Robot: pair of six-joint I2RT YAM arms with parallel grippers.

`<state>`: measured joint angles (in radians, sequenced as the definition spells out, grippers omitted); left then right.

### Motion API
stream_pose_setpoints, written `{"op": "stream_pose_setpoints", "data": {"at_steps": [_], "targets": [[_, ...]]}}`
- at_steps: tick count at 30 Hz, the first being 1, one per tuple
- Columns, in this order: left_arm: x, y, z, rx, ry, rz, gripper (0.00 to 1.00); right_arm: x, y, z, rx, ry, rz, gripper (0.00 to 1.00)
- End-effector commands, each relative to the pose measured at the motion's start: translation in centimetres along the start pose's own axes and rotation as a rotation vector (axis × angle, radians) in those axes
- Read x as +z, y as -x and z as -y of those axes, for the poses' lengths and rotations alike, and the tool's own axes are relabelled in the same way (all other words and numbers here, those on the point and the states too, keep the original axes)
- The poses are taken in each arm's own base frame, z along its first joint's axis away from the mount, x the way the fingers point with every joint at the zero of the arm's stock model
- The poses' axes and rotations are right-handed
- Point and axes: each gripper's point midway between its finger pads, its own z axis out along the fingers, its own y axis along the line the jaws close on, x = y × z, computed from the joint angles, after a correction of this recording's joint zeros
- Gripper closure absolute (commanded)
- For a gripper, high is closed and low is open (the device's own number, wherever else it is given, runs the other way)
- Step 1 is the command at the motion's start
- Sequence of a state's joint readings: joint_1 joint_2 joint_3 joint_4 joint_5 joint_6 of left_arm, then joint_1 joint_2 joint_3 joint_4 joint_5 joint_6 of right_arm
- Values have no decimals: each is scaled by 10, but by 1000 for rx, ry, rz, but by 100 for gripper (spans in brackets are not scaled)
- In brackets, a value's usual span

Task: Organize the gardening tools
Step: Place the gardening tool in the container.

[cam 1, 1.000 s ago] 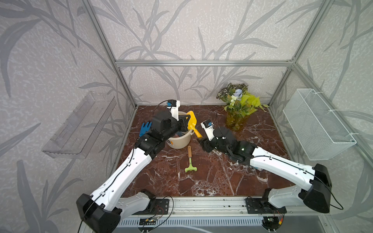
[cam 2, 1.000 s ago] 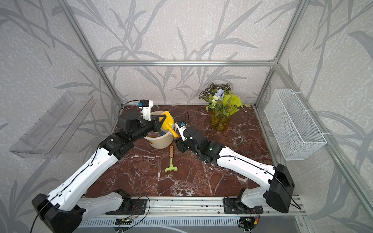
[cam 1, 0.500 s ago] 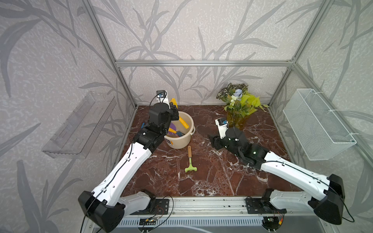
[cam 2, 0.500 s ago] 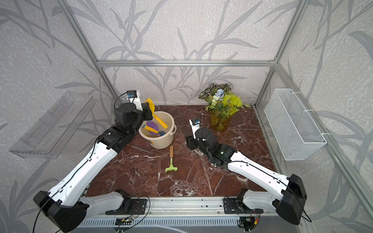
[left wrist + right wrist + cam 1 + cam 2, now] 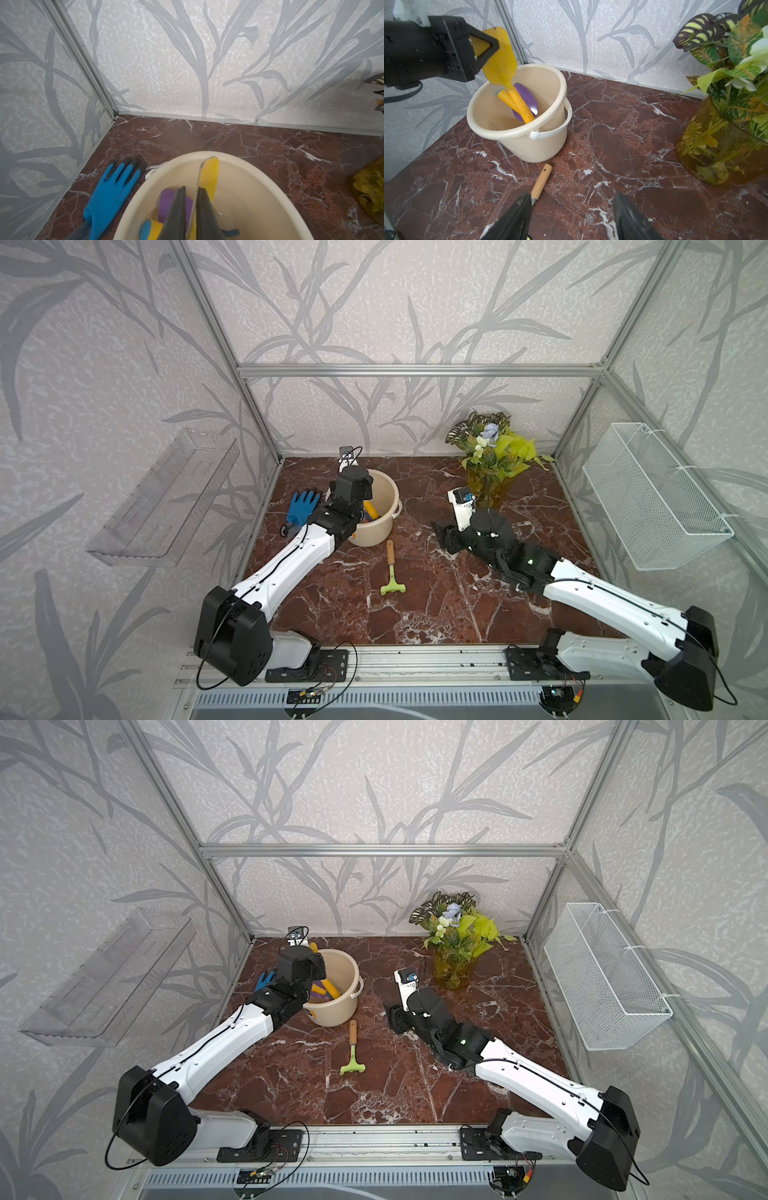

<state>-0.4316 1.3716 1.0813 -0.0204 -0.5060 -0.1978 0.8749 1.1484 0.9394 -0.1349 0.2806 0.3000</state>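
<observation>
My left gripper [image 5: 190, 188] is shut on the blade of the yellow scoop [image 5: 500, 58], above the far left rim of a cream bucket [image 5: 533, 147]. The scoop's handle slants down into the bucket. A purple trowel [image 5: 527, 97] and a second yellow handle with a blue end cap [image 5: 505, 97] lie inside. The green rake with a tan handle [image 5: 392, 568] lies flat on the floor in front of the bucket. My right gripper [image 5: 571, 199] hangs open and holds nothing, high over the floor just right of the rake's handle [image 5: 541, 180].
A blue glove [image 5: 302, 508] lies by the left wall beside the bucket. A leafy plant in an amber vase [image 5: 490, 464] stands at the back right, close to my right wrist. A wire basket [image 5: 652, 497] hangs on the right wall, a clear shelf [image 5: 166, 497] on the left wall.
My left gripper has carried the scoop from the bucket's right side back over its left rim. The right arm has drawn away from the bucket to the right.
</observation>
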Motion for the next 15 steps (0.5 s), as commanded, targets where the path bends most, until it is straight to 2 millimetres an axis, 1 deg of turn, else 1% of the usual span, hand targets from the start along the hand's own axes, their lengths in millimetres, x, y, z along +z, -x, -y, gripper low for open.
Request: {"op": "stream_pose_setpoints", "data": {"at_steps": [1,3,6,10,12,15], "targets": [[9,5,-8,-29,47,40,95,-3,3,5,17,-13,26,34],[15,-2,-8,-29,47,23,94,-2,2,6,16,-20,22,34],[21,-12,-13,-33,60,1,87,-1,1,6,17,-20,17,34],[25,-20,-21,-64,58,-19,84,-2,1,7,19,-22,19,34],[25,-22,-24,-77,55,-23,79,-2,0,7,19,-23,18,34],[25,-24,-26,-78,54,-29,68,-2,-1,7,21,-22,18,34]]}}
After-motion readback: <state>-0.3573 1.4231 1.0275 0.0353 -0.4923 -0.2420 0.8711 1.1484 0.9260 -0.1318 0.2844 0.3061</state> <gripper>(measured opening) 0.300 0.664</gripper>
